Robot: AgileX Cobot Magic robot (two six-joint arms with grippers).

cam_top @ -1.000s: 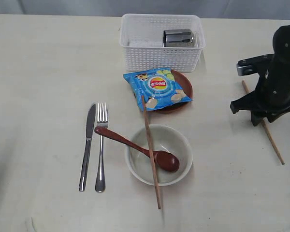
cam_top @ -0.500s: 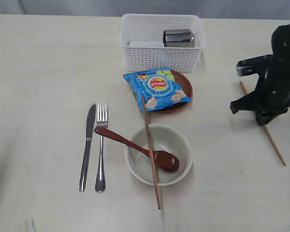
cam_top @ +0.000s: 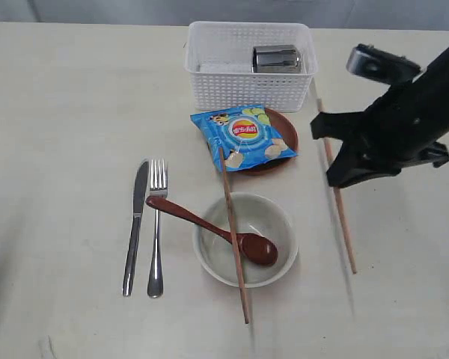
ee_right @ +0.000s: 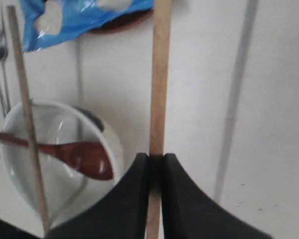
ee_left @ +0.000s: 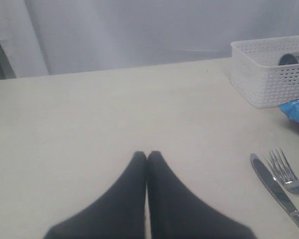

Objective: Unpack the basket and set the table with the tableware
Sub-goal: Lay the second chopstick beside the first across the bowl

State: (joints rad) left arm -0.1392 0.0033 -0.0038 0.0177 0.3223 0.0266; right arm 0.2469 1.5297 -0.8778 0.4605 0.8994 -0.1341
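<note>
The right gripper (ee_right: 155, 160) pinches a chopstick (ee_right: 159, 74) partway along, its jaws nearly closed on the thin wood. It holds the stick roughly level above the table (cam_top: 60, 112), the shadow falling apart from it. The stick probably belongs beside the other chopstick (cam_top: 233, 232), which lies across the bowl (cam_top: 286, 224). The left gripper (ee_left: 147, 155) is closed and empty. The cup (cam_top: 277, 58) lies in the basket (cam_top: 247, 93), not yet unpacked.

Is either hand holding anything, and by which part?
The right hand pinches a chopstick roughly mid-length; the left hand holds nothing.
</note>
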